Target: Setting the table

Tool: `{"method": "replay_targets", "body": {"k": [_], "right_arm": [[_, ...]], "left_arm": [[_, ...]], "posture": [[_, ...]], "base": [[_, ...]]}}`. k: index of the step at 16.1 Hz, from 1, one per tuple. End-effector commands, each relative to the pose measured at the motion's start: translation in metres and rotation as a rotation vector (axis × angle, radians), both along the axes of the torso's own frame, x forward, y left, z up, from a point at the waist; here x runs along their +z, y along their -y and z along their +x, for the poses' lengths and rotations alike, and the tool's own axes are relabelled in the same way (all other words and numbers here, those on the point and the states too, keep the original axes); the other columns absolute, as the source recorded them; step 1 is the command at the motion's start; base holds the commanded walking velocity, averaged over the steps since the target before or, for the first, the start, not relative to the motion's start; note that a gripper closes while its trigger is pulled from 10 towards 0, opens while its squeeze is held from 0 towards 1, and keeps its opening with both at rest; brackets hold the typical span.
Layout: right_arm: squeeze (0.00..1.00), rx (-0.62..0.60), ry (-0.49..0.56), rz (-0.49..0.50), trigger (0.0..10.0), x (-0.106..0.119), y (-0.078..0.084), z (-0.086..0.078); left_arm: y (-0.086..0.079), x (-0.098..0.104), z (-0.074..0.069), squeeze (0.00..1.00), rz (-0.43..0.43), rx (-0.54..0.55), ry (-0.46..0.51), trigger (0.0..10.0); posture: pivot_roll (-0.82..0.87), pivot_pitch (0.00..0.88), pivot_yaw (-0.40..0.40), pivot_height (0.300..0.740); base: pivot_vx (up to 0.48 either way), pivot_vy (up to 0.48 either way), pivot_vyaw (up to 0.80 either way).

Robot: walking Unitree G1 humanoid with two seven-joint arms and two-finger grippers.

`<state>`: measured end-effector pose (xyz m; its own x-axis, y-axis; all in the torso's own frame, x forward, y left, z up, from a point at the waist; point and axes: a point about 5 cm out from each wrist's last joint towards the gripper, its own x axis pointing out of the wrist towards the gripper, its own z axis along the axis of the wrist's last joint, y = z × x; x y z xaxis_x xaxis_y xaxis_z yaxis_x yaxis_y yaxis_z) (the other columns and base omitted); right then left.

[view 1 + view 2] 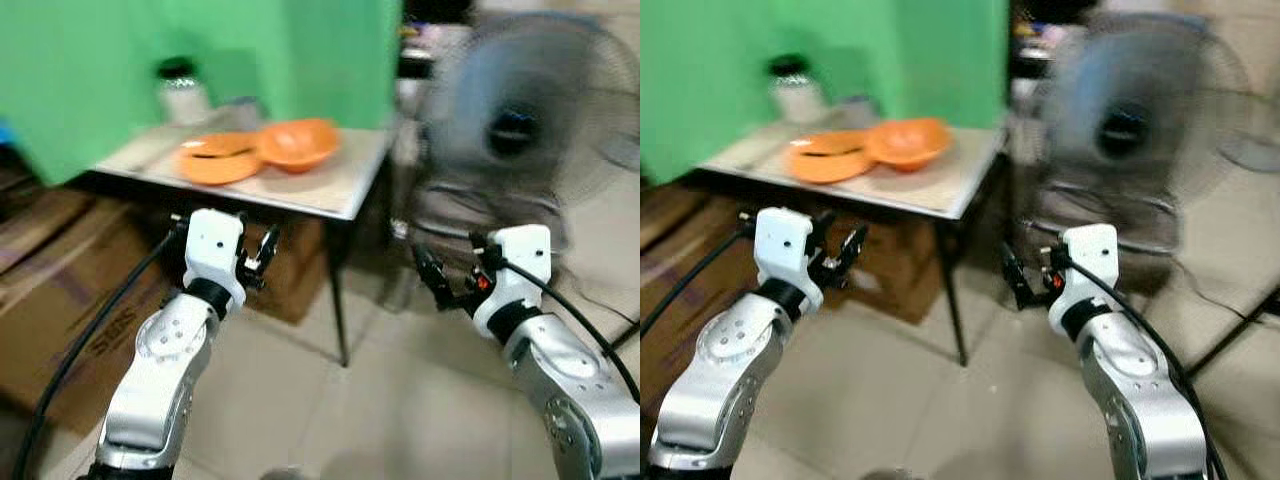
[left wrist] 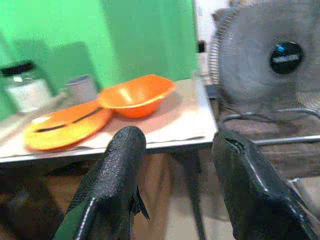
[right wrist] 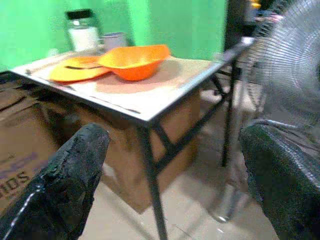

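Observation:
An orange bowl rests on a small light-topped table, leaning on an orange plate that has a dark utensil lying across it. Behind them stand a glass jar with a black lid and a small grey cup. My left gripper is open, held in front of the table's near edge. My right gripper is open too, off to the right of the table, in front of the fan. Both are empty.
A large grey floor fan stands right of the table. A green screen backs the table. Cardboard boxes sit on the floor at left and under the table. The tiled floor lies ahead.

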<state>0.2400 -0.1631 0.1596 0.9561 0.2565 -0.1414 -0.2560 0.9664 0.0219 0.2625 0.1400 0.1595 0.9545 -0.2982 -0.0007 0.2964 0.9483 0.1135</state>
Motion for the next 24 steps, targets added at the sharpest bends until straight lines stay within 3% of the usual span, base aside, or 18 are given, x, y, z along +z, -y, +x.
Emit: {"method": "replay_targets", "body": {"k": [1, 6, 9, 12, 24], "right_arm": [[1.00, 0.000, -0.003, 0.016, 10.0, 0.000, -0.002, 0.000], [1.00, -0.031, 0.009, 0.056, 10.0, 0.001, -0.002, 0.001], [1.00, -0.017, 0.011, 0.027, 10.0, 0.000, -0.003, 0.002], [1.00, 0.000, 0.016, 0.022, 10.0, 0.001, -0.005, 0.005], [1.00, -0.090, 0.048, 0.044, 10.0, 0.006, 0.000, 0.014]], "left_arm": [[-0.004, 0.003, 0.002, 0.00, 0.009, 0.002, 0.014, 10.0], [-0.005, 0.005, 0.002, 0.00, 0.016, -0.018, 0.030, 10.0], [-0.006, 0.004, -0.001, 0.00, 0.011, -0.023, 0.028, 10.0], [-0.007, 0.004, -0.004, 0.00, 0.009, -0.022, 0.030, 10.0], [-0.011, 0.006, -0.003, 0.00, 0.043, -0.046, 0.018, 10.0]], "posture": [[0.02, 0.000, 0.065, 0.740], [0.02, 0.000, 0.066, 0.740], [0.03, 0.000, 0.057, 0.740], [0.05, 0.000, 0.047, 0.740], [0.06, 0.000, 0.057, 0.740]], "base": [[0.000, 0.000, 0.80], [0.108, 0.000, 0.32], [0.301, 0.000, 0.00], [0.331, 0.000, 0.80], [0.331, 0.000, 0.00]]}}
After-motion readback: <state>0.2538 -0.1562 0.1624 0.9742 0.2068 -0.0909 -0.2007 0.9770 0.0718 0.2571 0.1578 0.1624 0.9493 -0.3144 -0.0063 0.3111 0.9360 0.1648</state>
